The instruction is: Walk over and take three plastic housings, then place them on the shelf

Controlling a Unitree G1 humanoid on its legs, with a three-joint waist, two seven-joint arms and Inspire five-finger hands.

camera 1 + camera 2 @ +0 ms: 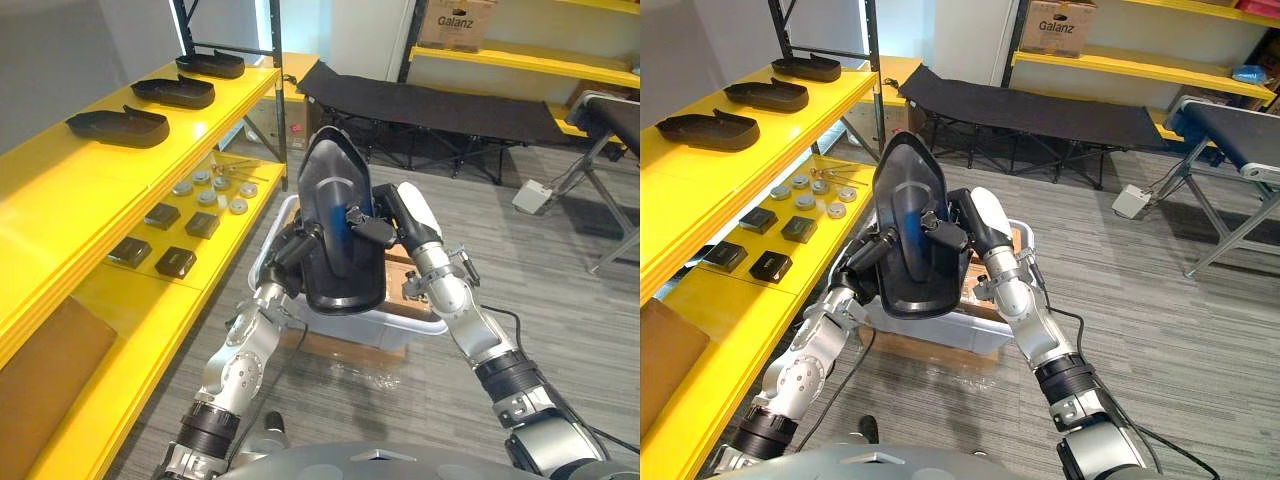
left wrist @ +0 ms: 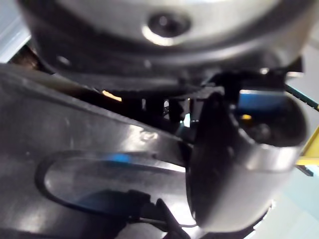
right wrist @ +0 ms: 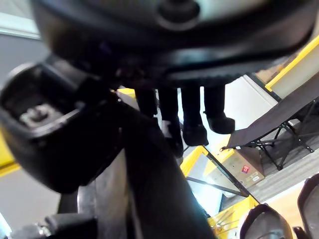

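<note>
Both hands are up in front of the robot w/ one black plastic housing [image 1: 338, 225] clamped between them. It stands upright, narrow tip up, broad end down, hollow side facing the camera, directly above the white bin [image 1: 427, 323].

Left hand [image 1: 290, 257]: grips the housing's left edge near the lower half, fingers curled round the rim. In the left wrist view its thumb [image 2: 229, 164] lies against the glossy black shell.

Right hand [image 1: 388, 215]: holds the right edge at about mid-height, dark thumb hooked over onto the inner face. In the right wrist view the fingers [image 3: 194, 117] sit on the far side of the housing's wall and the thumb [image 3: 55, 144] on the near side, so it's a pinch grip (not just a push).

On the robot's left, the yellow shelf's top board [image 1: 60, 195] carries three more housings in a row, spaced apart: near [image 1: 118, 127], middle [image 1: 175, 92], far [image 1: 212, 64]. All lie flat, open side up.

Lower shelf level [image 1: 215, 265]: four small black boxes [image 1: 175, 262] in two pairs, then a cluster of round metal discs [image 1: 210, 190] farther along.

The bin sits on a cardboard box [image 1: 350, 350] on grey carpet. Behind it is a black folding cot [image 1: 430, 105], w/ another carton [image 1: 455, 22] on a yellow rack at the back.
</note>
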